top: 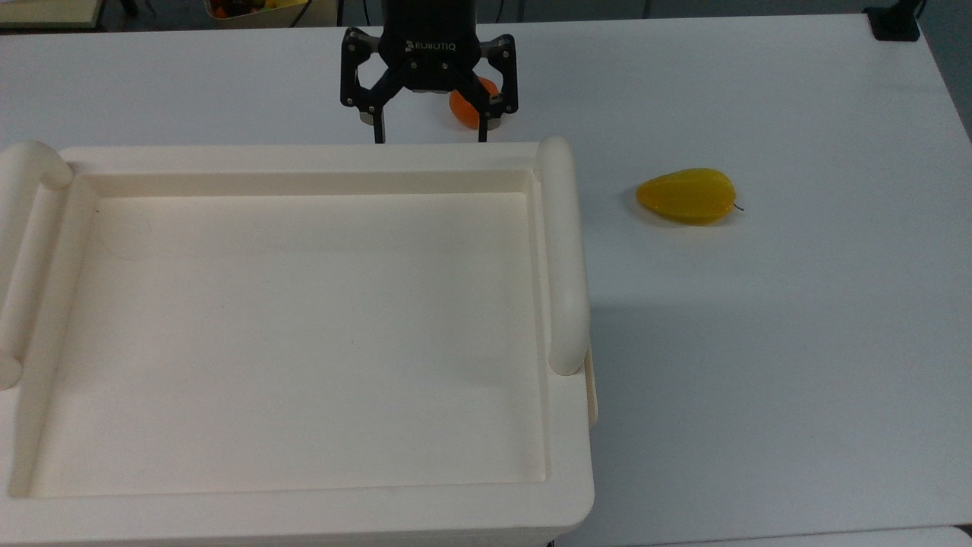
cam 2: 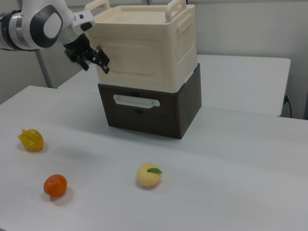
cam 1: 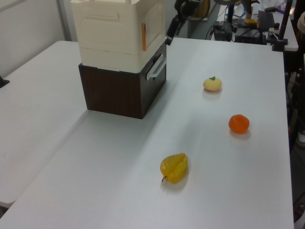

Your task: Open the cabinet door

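The cream cabinet (cam 2: 144, 43) stands on a dark brown drawer base (cam 2: 154, 108). Its cabinet door (cam 2: 134, 55) is the recessed cream panel facing the right view, lying flat against the cabinet. In the left view the cabinet door (cam 1: 153, 24) is on the cabinet's right face, with a tan strip along its near edge. My gripper (top: 430, 140) is open, its fingertips just beyond the cabinet's far rim in the top view. In the right view my gripper (cam 2: 97, 62) hangs at the door's left edge with nothing between its fingers. The left view has my gripper (cam 1: 170, 36) right beside the door.
An orange (top: 461, 110) lies partly behind the gripper on the white table (top: 797, 342). A yellow starfruit (top: 687, 195) sits to the top view's right. A pale yellow fruit (cam 2: 149, 175) lies before the drawer's white handle (cam 2: 136, 101). Two tube handles (top: 562, 251) top the cabinet.
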Controlling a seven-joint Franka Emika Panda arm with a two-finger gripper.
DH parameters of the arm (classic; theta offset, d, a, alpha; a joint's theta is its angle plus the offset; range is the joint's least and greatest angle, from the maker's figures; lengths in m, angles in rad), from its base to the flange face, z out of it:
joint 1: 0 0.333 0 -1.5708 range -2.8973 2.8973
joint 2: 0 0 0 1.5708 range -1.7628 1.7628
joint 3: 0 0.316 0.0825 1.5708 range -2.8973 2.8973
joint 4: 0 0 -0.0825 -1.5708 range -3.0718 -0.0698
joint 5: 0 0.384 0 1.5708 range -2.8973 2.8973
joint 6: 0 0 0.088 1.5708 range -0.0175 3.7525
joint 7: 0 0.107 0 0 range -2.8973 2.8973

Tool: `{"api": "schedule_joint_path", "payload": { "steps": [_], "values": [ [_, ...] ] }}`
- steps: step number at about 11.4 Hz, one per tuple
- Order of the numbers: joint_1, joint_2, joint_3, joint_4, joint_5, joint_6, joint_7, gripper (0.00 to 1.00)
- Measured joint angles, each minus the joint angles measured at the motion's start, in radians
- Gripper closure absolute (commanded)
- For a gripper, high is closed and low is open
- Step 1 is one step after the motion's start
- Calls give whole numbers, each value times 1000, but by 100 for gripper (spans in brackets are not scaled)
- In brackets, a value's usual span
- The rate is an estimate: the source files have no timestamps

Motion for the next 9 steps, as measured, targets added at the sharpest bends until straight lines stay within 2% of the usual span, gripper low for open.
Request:
{"api": "schedule_joint_path", "payload": {
  "steps": [2, 5, 9],
  "values": [
    [16, 17, 0, 9, -3, 107, 55, 0],
    [18, 55, 0, 22, -11, 244, 58, 4],
    [18, 88, 0, 30, -56, 317, 59, 33]
  ]
}}
